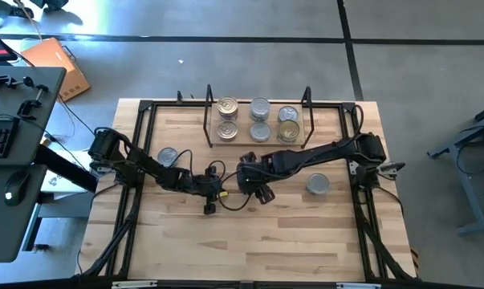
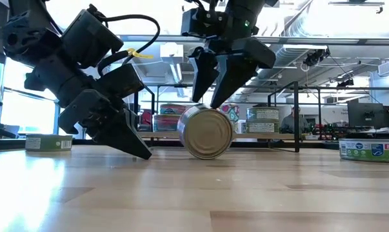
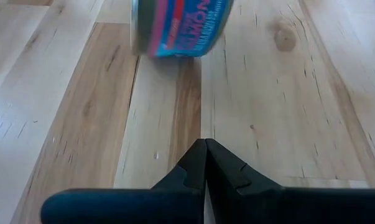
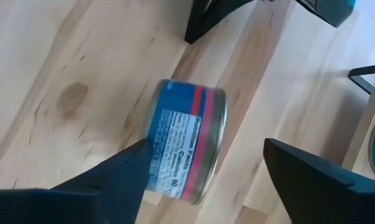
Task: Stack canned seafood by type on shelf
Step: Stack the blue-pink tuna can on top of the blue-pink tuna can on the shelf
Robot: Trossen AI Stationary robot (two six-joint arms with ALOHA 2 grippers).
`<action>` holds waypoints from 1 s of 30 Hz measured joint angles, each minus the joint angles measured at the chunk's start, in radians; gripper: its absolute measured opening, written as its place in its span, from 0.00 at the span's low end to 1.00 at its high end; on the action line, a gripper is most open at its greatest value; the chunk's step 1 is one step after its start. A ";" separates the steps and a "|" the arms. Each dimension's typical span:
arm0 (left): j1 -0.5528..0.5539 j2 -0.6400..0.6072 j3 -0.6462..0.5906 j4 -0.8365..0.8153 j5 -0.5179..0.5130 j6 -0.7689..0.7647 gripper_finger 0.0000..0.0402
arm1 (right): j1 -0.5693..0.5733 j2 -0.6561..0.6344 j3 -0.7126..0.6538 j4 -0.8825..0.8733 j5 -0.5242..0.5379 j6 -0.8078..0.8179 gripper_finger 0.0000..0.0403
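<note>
A can of seafood with a blue and red label (image 4: pixel 186 148) lies on its curved wall on the table, one round end facing the low camera (image 2: pixel 207 133). My right gripper (image 2: pixel 210 96) hangs open just above it, fingers pointing down, one on each side of the label (image 4: pixel 207 149). My left gripper (image 2: pixel 141 152) is shut, slanting down with its tips close to the tabletop left of that can (image 1: pixel 210 207). The can shows ahead of the shut fingers (image 3: pixel 206 155) in the left wrist view (image 3: pixel 181 28). The shelf (image 1: pixel 242 143) stands at the far side and bears several cans (image 1: pixel 260 109). My right gripper: one fingertip (image 4: pixel 134 165) overlaps the can's labelled wall (image 4: pixel 165 155) in the wrist view, the other stands apart from the can. I cannot tell whether the near one touches it. My left gripper: I cannot tell whether its shut tips touch the tabletop.
A loose can (image 1: pixel 168 156) stands upright at the left of the table, and another (image 1: pixel 318 185) at the right. The black table frame (image 1: pixel 145 104) runs along the edges. Bare wood (image 1: pixel 258 241) lies toward the near edge.
</note>
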 joint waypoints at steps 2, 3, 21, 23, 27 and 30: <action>0.000 0.000 0.000 0.000 0.000 0.000 0.00 | 0.001 0.000 0.000 -0.001 -0.003 0.002 0.79; 0.000 0.000 0.000 0.000 0.000 0.000 0.00 | 0.002 0.000 0.000 -0.002 -0.007 0.006 0.79; 0.000 0.000 0.000 0.000 0.000 0.000 0.00 | -0.001 0.000 0.127 -0.173 -0.010 0.560 0.80; 0.000 0.000 0.000 0.002 0.000 0.000 0.00 | -0.004 0.000 0.160 -0.194 -0.010 0.721 0.80; -0.001 0.000 0.000 0.003 0.002 -0.001 0.00 | -0.008 0.007 0.158 -0.196 -0.014 0.931 0.80; -0.001 0.000 0.000 0.004 0.003 -0.001 0.00 | -0.008 0.031 0.143 -0.195 0.021 0.983 0.80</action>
